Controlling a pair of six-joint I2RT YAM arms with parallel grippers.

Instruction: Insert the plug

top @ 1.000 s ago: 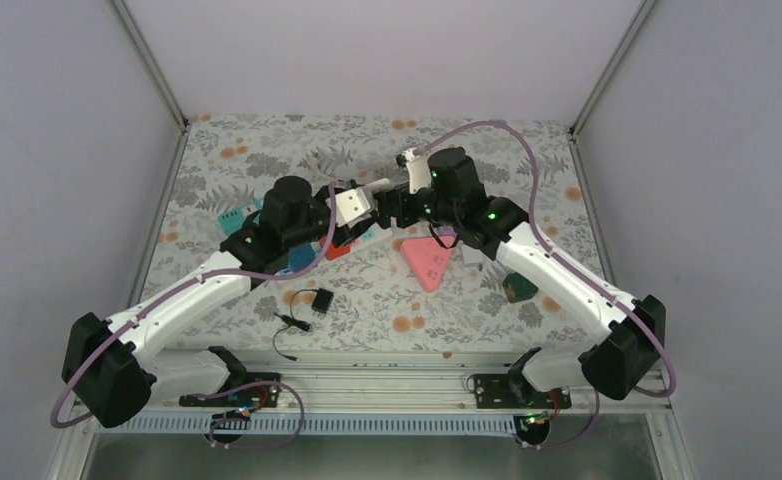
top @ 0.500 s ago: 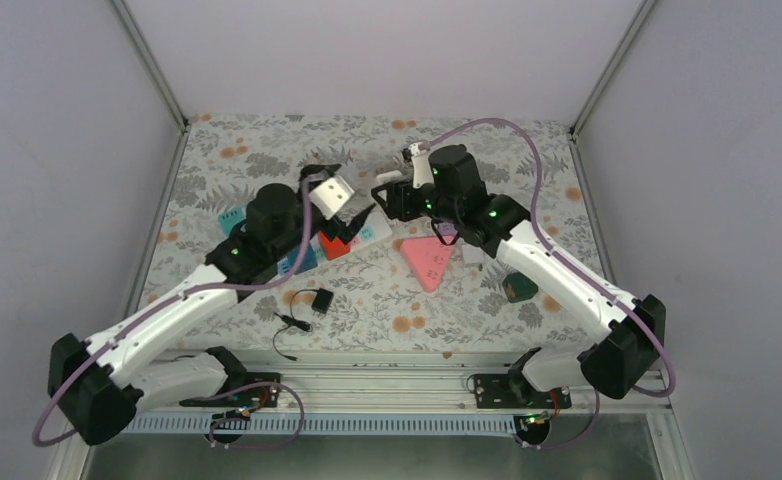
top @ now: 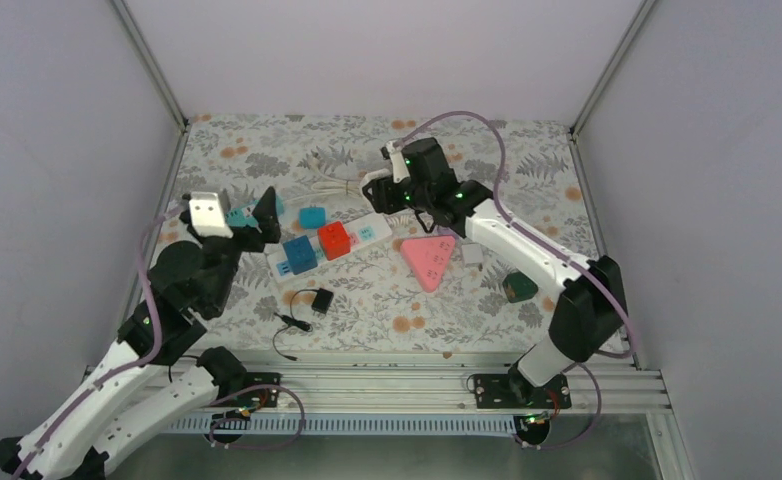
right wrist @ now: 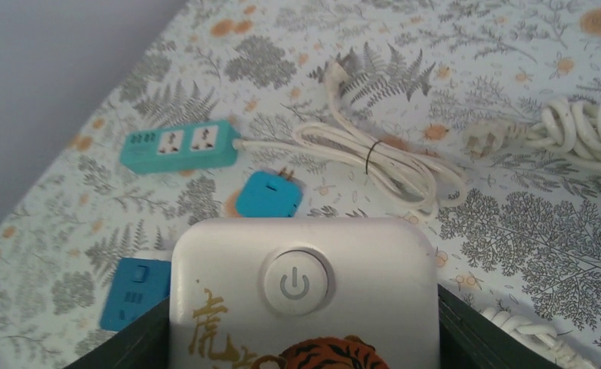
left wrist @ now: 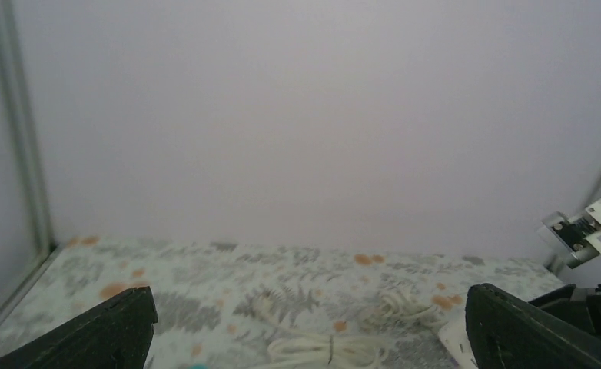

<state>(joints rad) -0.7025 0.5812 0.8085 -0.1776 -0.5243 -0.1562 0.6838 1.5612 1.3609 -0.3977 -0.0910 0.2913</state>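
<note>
Toward far edge, mid-table, my right gripper point(top: 379, 195) pinches white block with power button point(right wrist: 305, 269). I see red plug point(top: 334, 239) seated on strip beside blue plug point(top: 298, 254); teal plug point(top: 313, 217) loose nearby. My left gripper point(left wrist: 309, 307) raised by left edge, fingers spread.

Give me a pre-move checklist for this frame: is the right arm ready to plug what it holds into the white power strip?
1. Grasp: ok. The right gripper clamps the white block with a power button between both fingers.
2. Prong orientation: cannot tell; the block's underside is hidden.
3. Free socket: ok. The white power strip is bare beyond the red adapter and blue adapter.
4. Alignment: not ok. From above, the block appears beyond the strip's far edge.
5. Left gripper: ok. Open, empty, off to the left of the strip.
</note>
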